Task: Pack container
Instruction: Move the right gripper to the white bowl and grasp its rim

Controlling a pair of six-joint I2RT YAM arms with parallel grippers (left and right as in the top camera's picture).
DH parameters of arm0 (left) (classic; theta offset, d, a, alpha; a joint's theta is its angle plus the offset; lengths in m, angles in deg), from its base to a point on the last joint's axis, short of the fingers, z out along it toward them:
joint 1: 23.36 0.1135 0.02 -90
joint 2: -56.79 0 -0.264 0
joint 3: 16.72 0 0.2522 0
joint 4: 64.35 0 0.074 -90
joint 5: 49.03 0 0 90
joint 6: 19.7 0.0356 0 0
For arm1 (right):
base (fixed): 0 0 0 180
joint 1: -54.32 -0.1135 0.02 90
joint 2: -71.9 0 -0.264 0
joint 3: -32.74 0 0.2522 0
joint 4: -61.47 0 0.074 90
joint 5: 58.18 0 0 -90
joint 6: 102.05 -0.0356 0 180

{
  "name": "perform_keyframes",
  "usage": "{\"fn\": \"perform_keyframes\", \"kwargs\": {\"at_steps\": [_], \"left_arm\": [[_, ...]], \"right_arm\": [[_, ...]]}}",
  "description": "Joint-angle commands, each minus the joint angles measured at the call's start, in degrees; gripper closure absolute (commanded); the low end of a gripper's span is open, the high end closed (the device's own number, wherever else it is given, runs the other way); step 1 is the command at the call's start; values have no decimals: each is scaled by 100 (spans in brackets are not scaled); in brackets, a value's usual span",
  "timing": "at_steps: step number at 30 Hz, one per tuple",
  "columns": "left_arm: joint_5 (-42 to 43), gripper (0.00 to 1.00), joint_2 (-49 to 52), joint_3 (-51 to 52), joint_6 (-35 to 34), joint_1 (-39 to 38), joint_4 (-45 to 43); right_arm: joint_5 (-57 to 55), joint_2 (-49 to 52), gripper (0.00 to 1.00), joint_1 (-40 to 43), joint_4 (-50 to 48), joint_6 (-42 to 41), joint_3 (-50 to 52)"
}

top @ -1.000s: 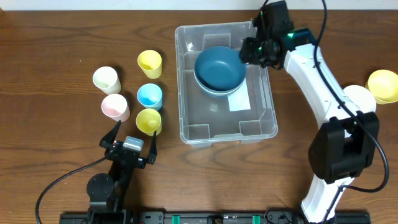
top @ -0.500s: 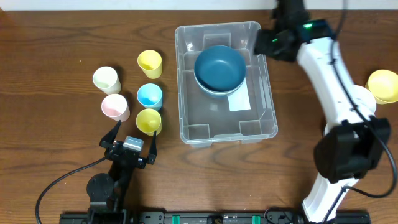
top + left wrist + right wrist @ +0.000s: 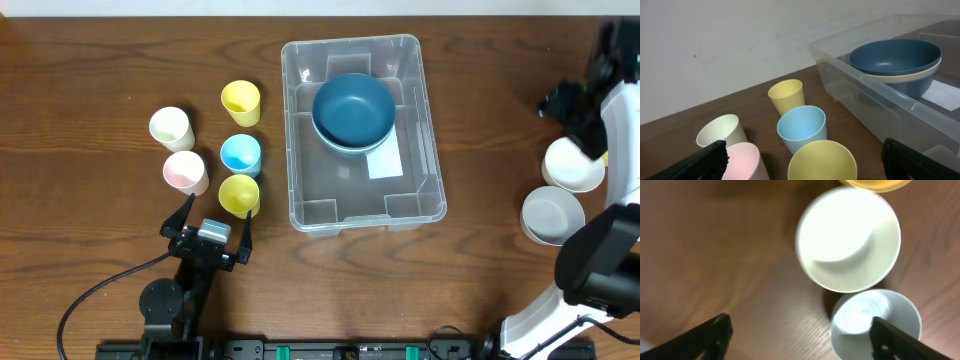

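Packing looks barely begun: the container (image 3: 345, 190) sits mid-table holding only a blue bowl (image 3: 352, 108) nested on a pale one, while five cups (image 3: 240, 152) wait at its left and a white bowl (image 3: 573, 163) and a grey bowl (image 3: 552, 215) at its right (with a yellow bowl (image 3: 875, 184) just beyond them), and the left gripper (image 3: 214, 215) and right gripper (image 3: 799, 332) are both spread wide and empty.

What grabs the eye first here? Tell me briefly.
The clear container in the middle of the table dominates, with a dark blue bowl nested on a paler bowl at its far end. Left of it stand five pastel cups. At the right edge sit a white bowl and a grey bowl, with the open right gripper above them.
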Motion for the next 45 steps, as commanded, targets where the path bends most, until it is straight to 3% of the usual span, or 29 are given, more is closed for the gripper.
{"fn": "perform_keyframes", "kwargs": {"at_steps": [1, 12, 18, 23, 30, 33, 37, 40, 45], "left_arm": [[74, 2, -31, 103, 35, 35, 192], [74, 2, -31, 103, 35, 35, 192], [74, 2, -31, 103, 35, 35, 192], [74, 2, -31, 103, 35, 35, 192], [74, 2, -31, 103, 35, 35, 192], [74, 2, -31, 103, 35, 35, 192], [74, 2, -31, 103, 35, 35, 192], [74, 2, -31, 103, 35, 35, 192], [74, 2, -31, 103, 35, 35, 192]], "right_arm": [[319, 0, 17, 203, -374, 197, 501], [369, 17, 22, 369, -2057, 433, 1851], [367, 164, 31, 411, -2485, 592, 2037], [367, 323, 31, 426, -2710, 837, 2037], [387, 595, 50, 446, -2848, 837, 2037], [389, 595, 62, 448, -2898, 837, 2037], [391, 595, 87, 448, -2938, 835, 2037], [391, 595, 98, 448, -2944, 835, 2031], [728, 588, 99, 446, -2649, 944, 1537]]}}
